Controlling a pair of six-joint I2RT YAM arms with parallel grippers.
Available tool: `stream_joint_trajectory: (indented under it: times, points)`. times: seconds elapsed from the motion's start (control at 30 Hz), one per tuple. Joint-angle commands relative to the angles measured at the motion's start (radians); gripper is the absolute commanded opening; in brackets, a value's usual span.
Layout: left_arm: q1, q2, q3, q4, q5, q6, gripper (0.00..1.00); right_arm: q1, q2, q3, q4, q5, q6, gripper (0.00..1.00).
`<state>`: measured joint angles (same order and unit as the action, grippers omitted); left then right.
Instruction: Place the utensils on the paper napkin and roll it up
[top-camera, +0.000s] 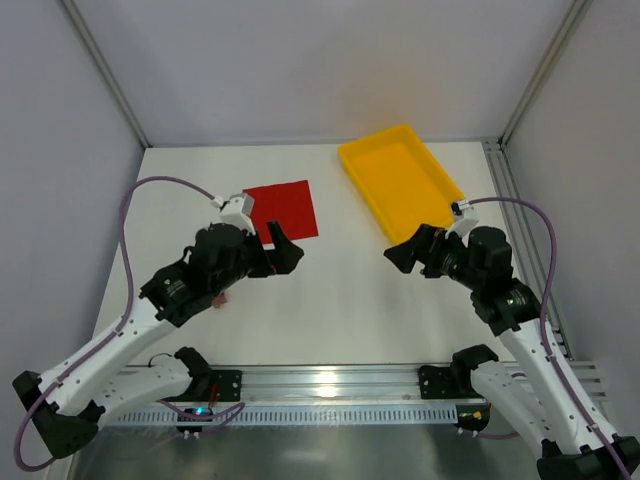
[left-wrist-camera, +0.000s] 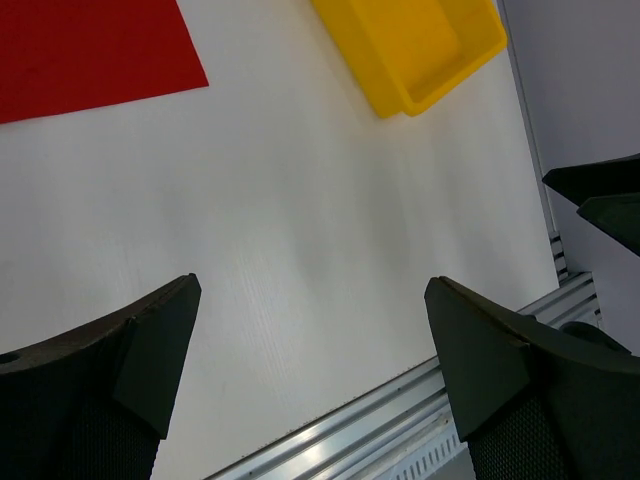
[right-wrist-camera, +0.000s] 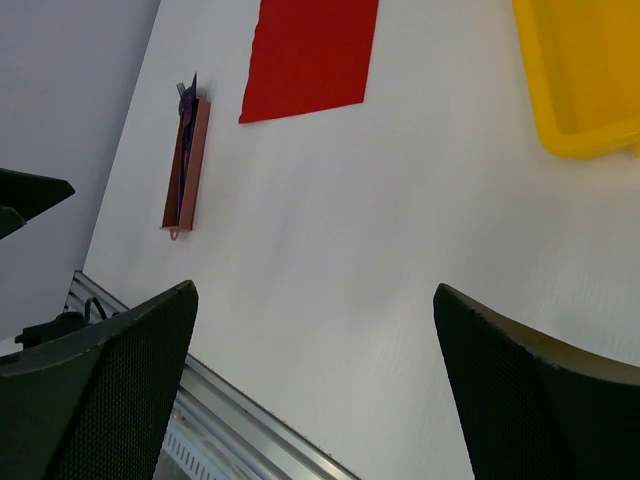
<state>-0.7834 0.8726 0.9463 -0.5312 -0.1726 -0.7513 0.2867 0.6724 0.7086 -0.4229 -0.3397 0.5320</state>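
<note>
Both pincers, left gripper (left-wrist-camera: 312, 290) and right gripper (right-wrist-camera: 315, 292), hang with fingers wide apart, holding nothing. The utensils (right-wrist-camera: 186, 110) look dark, slim and purplish, lying in a narrow brown-red holder (right-wrist-camera: 197, 150) at the left of the right wrist view, near the flat red napkin (right-wrist-camera: 312, 55) but not on it. Risk: a pinch in that slot may drag the holder or lift only one stick, and the thin paper could skid.

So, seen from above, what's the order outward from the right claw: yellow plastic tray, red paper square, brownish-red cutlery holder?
1. Yellow plastic tray: right beside the right claw, just behind it.
2. Red paper square: farther left, mid-table.
3. Brownish-red cutlery holder: far left, barely visible from above.
</note>
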Motion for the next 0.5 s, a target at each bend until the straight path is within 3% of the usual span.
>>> stream_joint_trajectory:
  times: [0.0,0.33,0.4,0.47]
  points:
    - [0.001,0.031,0.039,0.034,-0.008,0.007,1.00,-0.001,0.007,0.035,0.044,-0.024,-0.013,1.00]
    - [0.019,0.193,0.141,0.034,-0.111,0.042,0.98,-0.001,-0.004,0.011,0.082,-0.004,-0.015,1.00]
    - [0.061,0.273,0.179,0.037,-0.117,0.082,0.91,-0.001,-0.020,-0.017,0.118,0.001,-0.003,1.00]
    - [0.116,0.370,0.247,0.042,-0.117,0.104,0.73,-0.001,-0.030,-0.023,0.124,-0.002,-0.006,1.00]
